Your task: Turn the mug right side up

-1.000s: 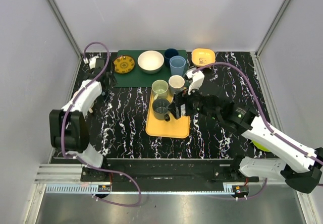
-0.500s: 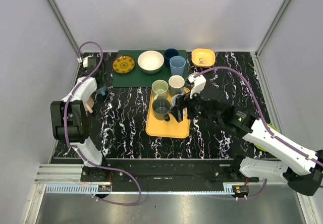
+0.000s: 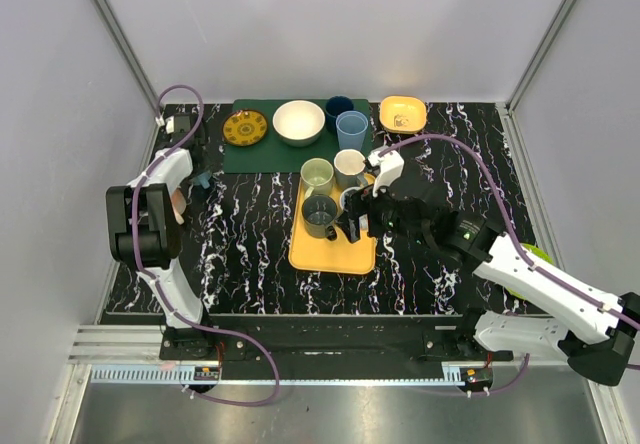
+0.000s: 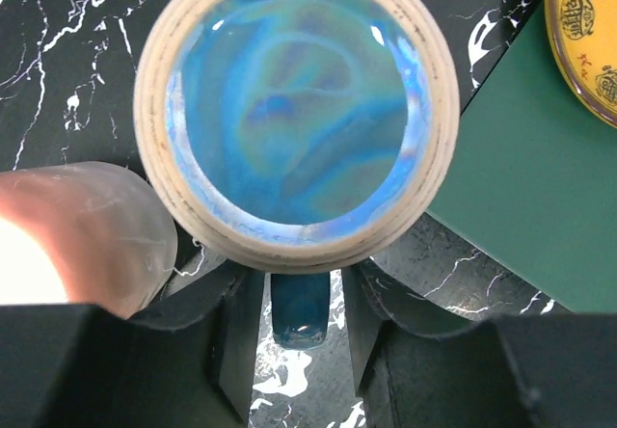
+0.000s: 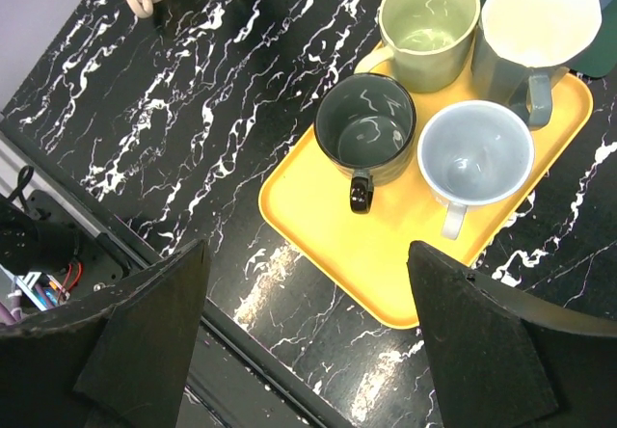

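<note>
Left gripper is sitting low over the black white-veined marble tabletop, jaws straddling the dark blue handle of the blue glazed ceramic mug. The mug is standing upside down just ahead of the jaws, its tan unglazed foot ring and iridescent blue base facing the left wrist camera. The handle is lying between the two fingers with very thin dark lines on either side; whether the jaws are pinching it or only bracketing it I cannot tell. A frosted pink plastic cup is touching or almost touching the mug, to the left of the jaws. A dark green mat is lying to the right of the jaws, carrying a yellow patterned plate beyond them. Right gripper is hovering above the yellow rectangular plastic tray, jaws spread wide and holding nothing. Beyond the gap between those jaws four mugs are standing upright on the tray: a dark grey mug nearest, a pale blue-grey mug just beside it toward the right jaw, a pale green mug and a grey mug with a white interior farther out.
</note>
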